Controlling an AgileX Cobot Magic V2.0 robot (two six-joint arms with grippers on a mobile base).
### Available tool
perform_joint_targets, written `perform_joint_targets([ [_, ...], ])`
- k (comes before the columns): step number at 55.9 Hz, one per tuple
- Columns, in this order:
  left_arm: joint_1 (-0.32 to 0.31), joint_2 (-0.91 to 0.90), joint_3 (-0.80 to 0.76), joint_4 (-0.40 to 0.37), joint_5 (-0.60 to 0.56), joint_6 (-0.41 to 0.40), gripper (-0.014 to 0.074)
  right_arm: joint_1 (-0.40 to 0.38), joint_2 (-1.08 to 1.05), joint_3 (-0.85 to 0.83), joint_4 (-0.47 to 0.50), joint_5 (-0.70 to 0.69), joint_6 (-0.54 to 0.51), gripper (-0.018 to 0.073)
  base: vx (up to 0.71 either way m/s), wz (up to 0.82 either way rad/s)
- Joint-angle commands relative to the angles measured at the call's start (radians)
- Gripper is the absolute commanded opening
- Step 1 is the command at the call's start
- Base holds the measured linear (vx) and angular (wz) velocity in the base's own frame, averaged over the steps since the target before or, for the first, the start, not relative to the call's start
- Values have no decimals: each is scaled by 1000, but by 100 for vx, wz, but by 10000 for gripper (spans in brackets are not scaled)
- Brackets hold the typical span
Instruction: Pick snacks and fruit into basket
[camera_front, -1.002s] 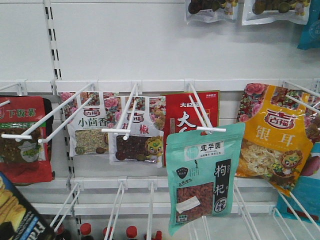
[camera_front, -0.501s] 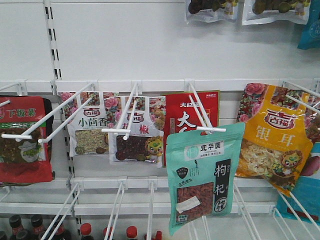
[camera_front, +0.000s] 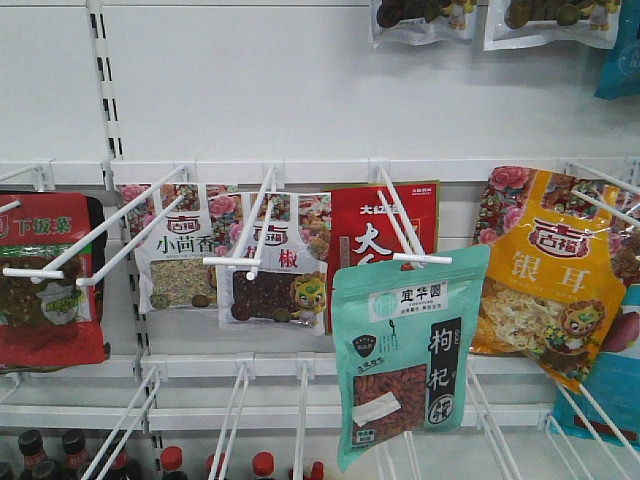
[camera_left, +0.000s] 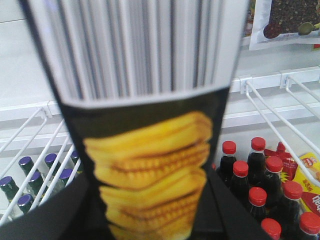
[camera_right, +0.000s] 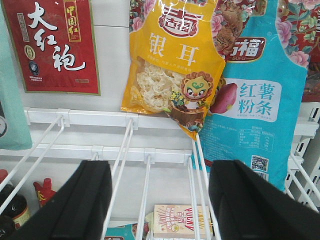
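Left wrist view: we see the black snack pouch (camera_left: 150, 165), printed with yellow ridged crisps and broad grey and white stripes, standing upright between the dark fingers (camera_left: 55, 220) of the left gripper (camera_left: 147, 227), which pinch it from both sides. To its right, red-capped bottles (camera_left: 260, 175) crowd just below. The right gripper (camera_right: 160, 200) is spread wide and holds nothing. It sits below the yellow pouch (camera_right: 172, 75) hanging against the back panel (camera_right: 112, 70), and white wire pegs (camera_right: 145, 195) run between its fingers.
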Motion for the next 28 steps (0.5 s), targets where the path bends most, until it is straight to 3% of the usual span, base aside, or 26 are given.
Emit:
perform_joint_targets([
  [1, 0, 6, -38, 8, -104, -6, 127, -4, 9, -30, -5, -84, -11, 491, 0, 0],
  [28, 0, 6, -38, 8, -104, -6, 127, -4, 9, -30, -4, -84, -10, 491, 0, 0],
])
